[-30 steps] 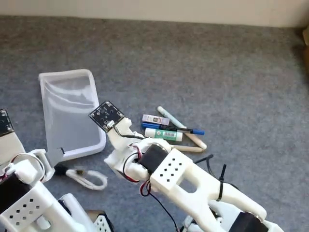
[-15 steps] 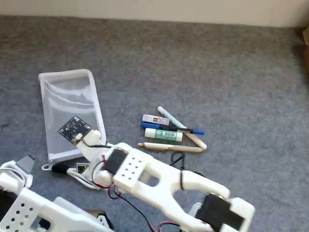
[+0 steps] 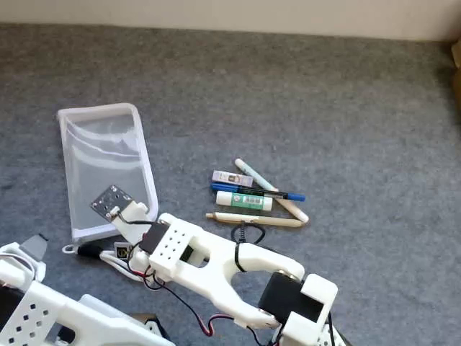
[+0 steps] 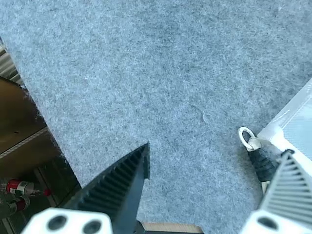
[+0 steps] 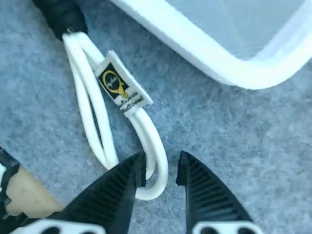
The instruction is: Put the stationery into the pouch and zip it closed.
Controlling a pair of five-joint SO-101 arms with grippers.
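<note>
My right end effector [image 5: 161,178] has its jaws narrowly apart around the end of the white cord loop [image 5: 92,122] just off a corner of the pouch [image 5: 195,44], my left end effector [image 4: 207,190] gapes wide near the pouch's zip ring [image 4: 250,142], and the stationery [image 3: 246,200] lies loose on the bench [image 3: 346,108], well apart from the pouch.

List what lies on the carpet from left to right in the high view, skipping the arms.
Pouch → pile of stationery. The white cord loop falls within the pouch's span, so it is left out.

Carpet [image 3: 346,108] beyond the pens [image 3: 252,193] is open; the right arm [image 3: 194,252] blocks the pouch [image 3: 101,155] corner.
</note>
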